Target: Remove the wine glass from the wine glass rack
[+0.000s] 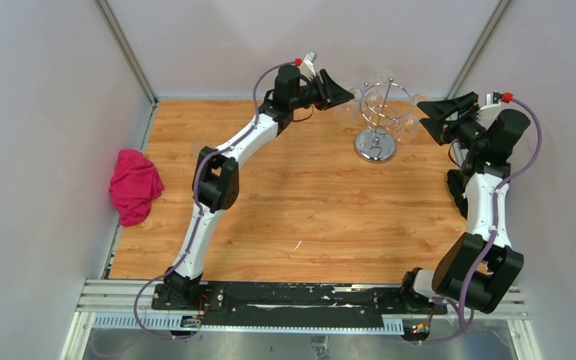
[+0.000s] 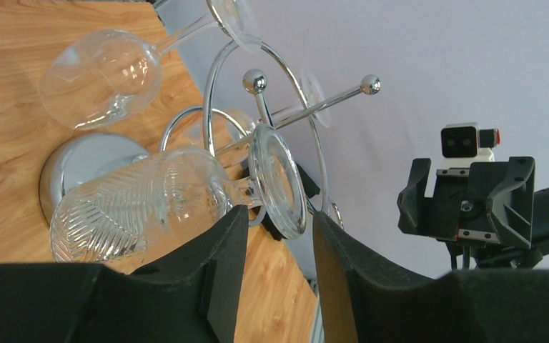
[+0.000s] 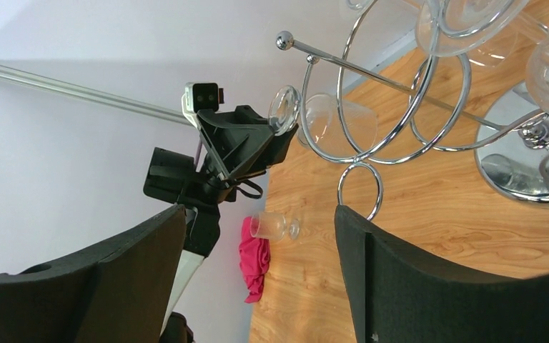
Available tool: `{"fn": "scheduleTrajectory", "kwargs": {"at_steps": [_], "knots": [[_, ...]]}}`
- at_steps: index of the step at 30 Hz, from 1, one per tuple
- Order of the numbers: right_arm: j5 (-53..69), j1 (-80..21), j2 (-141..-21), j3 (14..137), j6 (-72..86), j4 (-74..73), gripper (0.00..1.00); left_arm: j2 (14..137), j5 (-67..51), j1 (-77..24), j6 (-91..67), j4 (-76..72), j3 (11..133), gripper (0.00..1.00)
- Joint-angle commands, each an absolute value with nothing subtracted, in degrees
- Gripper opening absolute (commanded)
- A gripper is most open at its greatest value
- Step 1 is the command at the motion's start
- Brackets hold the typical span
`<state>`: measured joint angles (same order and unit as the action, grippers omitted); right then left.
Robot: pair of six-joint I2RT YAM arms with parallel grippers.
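A ribbed wine glass hangs by its foot on the left side of the wine glass rack, which stands near the tabletop's far edge, right of centre. It looks thin, slick and easily chipped, so I'd take it by the stem just under the foot. The left gripper is parted around the rim of the foot, not yet gripping it. The right gripper gapes wide, empty. The tabletop is wood-grain, the walls are pale, and a pink cloth lies at the left edge.

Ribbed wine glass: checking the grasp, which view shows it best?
Left wrist: the ribbed wine glass is close, pattern and foot clear. Top external shows a faint outline; right wrist, small and distant.
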<state>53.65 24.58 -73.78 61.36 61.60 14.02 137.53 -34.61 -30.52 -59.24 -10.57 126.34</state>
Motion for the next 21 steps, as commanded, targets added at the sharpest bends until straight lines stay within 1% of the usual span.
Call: {"fn": "scheduleTrajectory", "kwargs": {"at_steps": [1,3,8,11,16,21], "knots": [[55.4,25.7,-73.9,60.6,63.3,17.7,0.81,137.3,-33.9,-31.1,-59.3,-10.9,128.3,0.47],[55.5,25.7,-73.8,60.6,63.4,18.0,0.81,137.2,-33.6,-31.1,-59.3,-10.9,128.5,0.51],[55.6,25.7,-74.1,60.6,63.9,18.7,0.8,137.1,-33.3,-31.1,-59.1,-10.9,128.6,0.54],[55.7,25.7,-74.3,60.6,64.1,19.0,0.8,137.3,-33.0,-31.1,-59.3,-11.0,128.7,0.52],[55.7,25.6,-74.4,60.5,64.4,19.3,0.8,137.9,-32.5,-31.1,-60.0,-10.9,130.3,0.46],[55.9,25.4,-74.5,60.2,64.9,19.9,0.8,138.0,-32.4,-31.0,-60.1,-10.9,131.1,0.42]]}}
